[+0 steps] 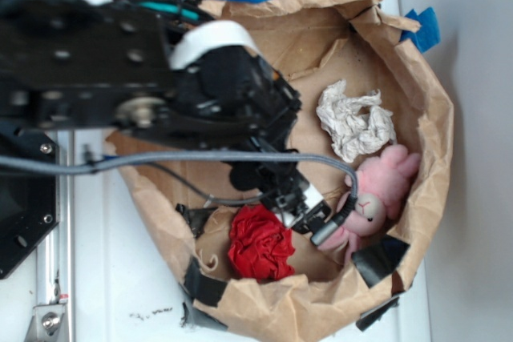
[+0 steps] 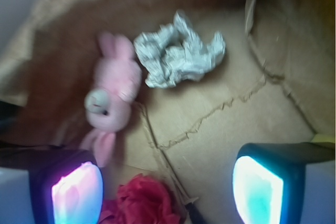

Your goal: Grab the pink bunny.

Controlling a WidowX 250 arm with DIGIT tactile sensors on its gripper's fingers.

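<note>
The pink bunny (image 1: 378, 191) lies at the right side of the brown paper-lined basin (image 1: 433, 110), face toward the camera. In the wrist view it (image 2: 114, 95) lies left of centre, ahead of the left finger. My gripper (image 1: 309, 212) hovers over the basin between the red cloth ball and the bunny, just left of the bunny. In the wrist view its fingers (image 2: 77, 195) stand wide apart, open and empty, with bare paper between them.
A wrinkly red cloth ball (image 1: 260, 244) lies at the basin's lower middle, low between the fingers in the wrist view (image 2: 144, 203). A white paper wad (image 1: 354, 122) lies above the bunny. The basin's paper walls rise all around, patched with black tape (image 1: 378, 260).
</note>
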